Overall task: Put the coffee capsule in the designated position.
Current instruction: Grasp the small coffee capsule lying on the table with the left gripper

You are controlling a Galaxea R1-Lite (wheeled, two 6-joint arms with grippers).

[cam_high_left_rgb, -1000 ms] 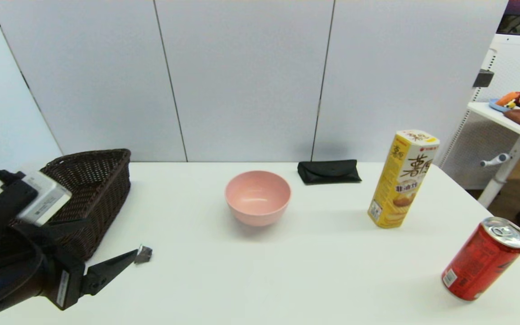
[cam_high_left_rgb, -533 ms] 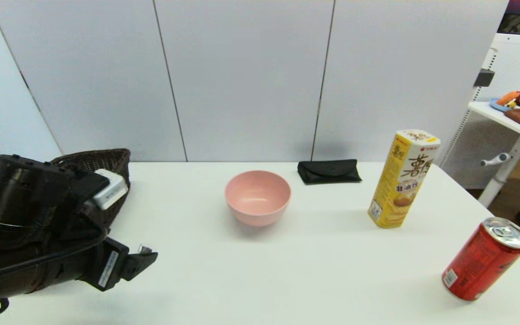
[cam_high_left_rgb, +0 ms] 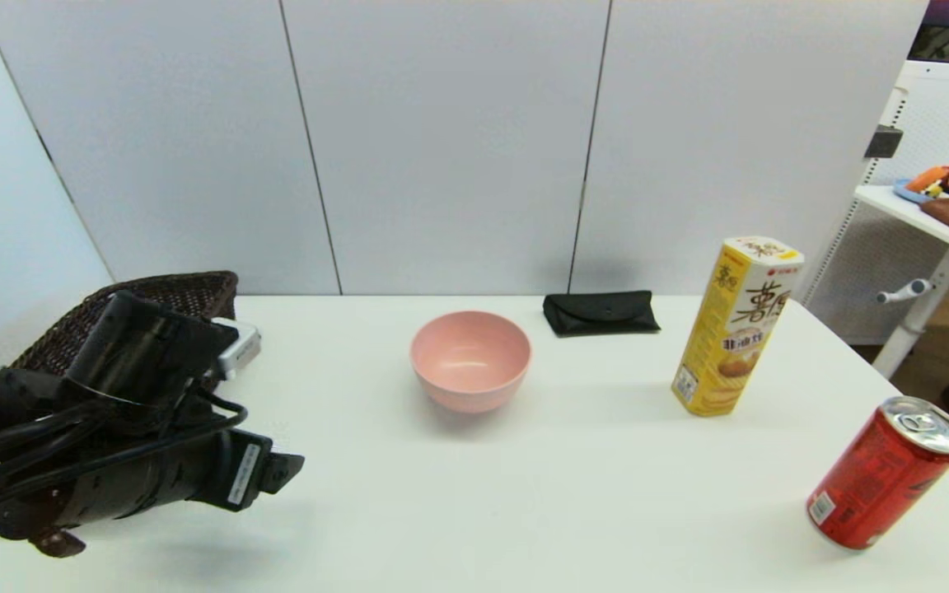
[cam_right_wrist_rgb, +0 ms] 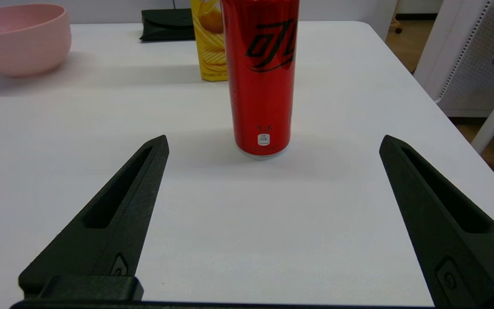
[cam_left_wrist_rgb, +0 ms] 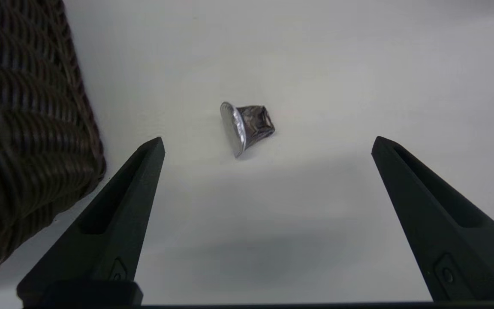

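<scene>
The white table is laid out with its goods towards the far and right side, so that a broad bare stretch is left along the near and middle part, where an unmarked setting-down spot would most plausibly be found. The dark wicker basket is stood at the far left corner, and its woven wall is seen close beside one finger of the left gripper, which leaves little room on that side. The pink bowl is placed near the middle, with the flat black pouch behind it by the wall, the yellow snack box to the right, and the red can near the right edge. The left arm is held low over the near left part of the table, and its body hides the capsule from the head view. In the left wrist view the fingers are spread wide and nothing is held between them; the coffee capsule is seen lying on its side on the bare tabletop, just ahead of the fingertips and roughly centred in the gap, apart from both fingers and from the basket. The spread is judged wide enough for a straddling approach. The right gripper is parked with its fingers likewise apart, facing the can.
</scene>
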